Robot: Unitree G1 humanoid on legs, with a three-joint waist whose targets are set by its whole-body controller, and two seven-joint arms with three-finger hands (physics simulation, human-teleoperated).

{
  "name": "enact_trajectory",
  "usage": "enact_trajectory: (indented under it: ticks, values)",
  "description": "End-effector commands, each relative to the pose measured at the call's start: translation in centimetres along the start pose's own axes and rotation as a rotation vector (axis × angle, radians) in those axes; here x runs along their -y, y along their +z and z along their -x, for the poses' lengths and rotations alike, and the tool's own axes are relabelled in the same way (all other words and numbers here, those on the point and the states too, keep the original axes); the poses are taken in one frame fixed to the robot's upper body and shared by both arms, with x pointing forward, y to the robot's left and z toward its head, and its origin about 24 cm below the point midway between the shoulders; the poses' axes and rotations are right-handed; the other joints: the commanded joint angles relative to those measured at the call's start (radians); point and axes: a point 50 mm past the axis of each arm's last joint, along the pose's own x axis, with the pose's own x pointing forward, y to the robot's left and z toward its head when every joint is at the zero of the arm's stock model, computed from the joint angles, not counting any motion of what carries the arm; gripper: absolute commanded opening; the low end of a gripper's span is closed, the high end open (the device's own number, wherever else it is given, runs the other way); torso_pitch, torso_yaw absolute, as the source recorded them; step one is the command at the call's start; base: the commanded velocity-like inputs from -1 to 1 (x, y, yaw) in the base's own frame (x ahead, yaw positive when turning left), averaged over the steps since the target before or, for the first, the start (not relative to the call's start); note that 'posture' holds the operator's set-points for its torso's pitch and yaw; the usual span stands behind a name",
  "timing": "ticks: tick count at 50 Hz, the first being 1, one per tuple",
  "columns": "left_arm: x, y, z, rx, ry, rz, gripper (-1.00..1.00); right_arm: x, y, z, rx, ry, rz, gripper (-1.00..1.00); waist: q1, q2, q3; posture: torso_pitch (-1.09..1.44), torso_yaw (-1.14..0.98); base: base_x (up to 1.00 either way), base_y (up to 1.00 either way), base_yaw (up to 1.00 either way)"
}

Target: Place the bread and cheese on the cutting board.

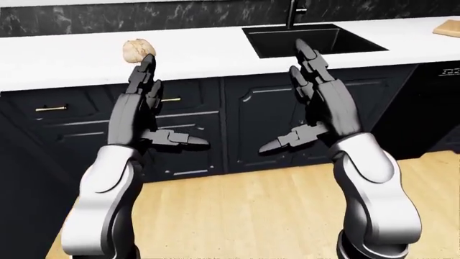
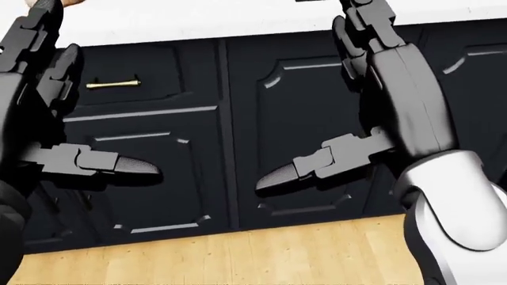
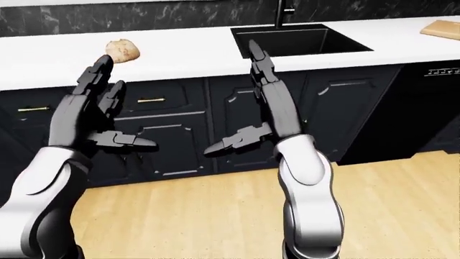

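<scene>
The bread (image 1: 136, 49), a pale brown roll, lies on the white counter (image 1: 208, 54) at the upper left of the left-eye view, just above my left hand's fingertips. The wooden cutting board (image 3: 440, 28) shows at the top right corner, far along the same counter. No cheese is in view. My left hand (image 1: 172, 102) and right hand (image 1: 284, 97) are both raised before the dark cabinets, open, fingers up and thumbs pointing inward, holding nothing. Both are short of the counter's edge.
A black sink (image 1: 313, 39) with a dark faucet (image 1: 293, 11) is set in the counter between bread and board. Dark cabinet doors (image 2: 309, 130) with gold handles (image 2: 112, 84) run below. Wooden floor (image 1: 252, 210) lies underfoot. A black marble wall backs the counter.
</scene>
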Motion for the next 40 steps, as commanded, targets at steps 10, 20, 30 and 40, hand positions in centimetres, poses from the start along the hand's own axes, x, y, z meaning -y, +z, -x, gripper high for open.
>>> enact_trajectory:
  ticks: [10,20,30,40]
  values:
    - [0.22,1.24,0.10,0.076,-0.006,-0.012,1.00,0.32,0.81,0.15,0.056,-0.017,0.015,1.00,0.001,0.001,-0.028,0.00,0.00,0.00,0.39,0.00]
    - [0.23,1.16,0.11,0.074,-0.005,-0.012,1.00,0.19,0.73,0.21,0.054,-0.011,0.014,1.00,0.003,0.079,-0.027,0.00,0.00,0.02,0.35,0.00]
    - [0.27,1.03,0.10,0.072,-0.005,-0.013,1.00,0.12,0.74,0.28,0.056,-0.004,0.017,1.00,0.000,-0.021,-0.020,0.00,0.00,0.05,0.28,0.00]
    - [0.36,1.20,0.09,0.073,-0.009,-0.015,1.00,0.03,0.89,0.26,0.058,0.002,0.019,1.00,-0.001,0.034,-0.011,0.00,0.00,0.06,0.29,0.00]
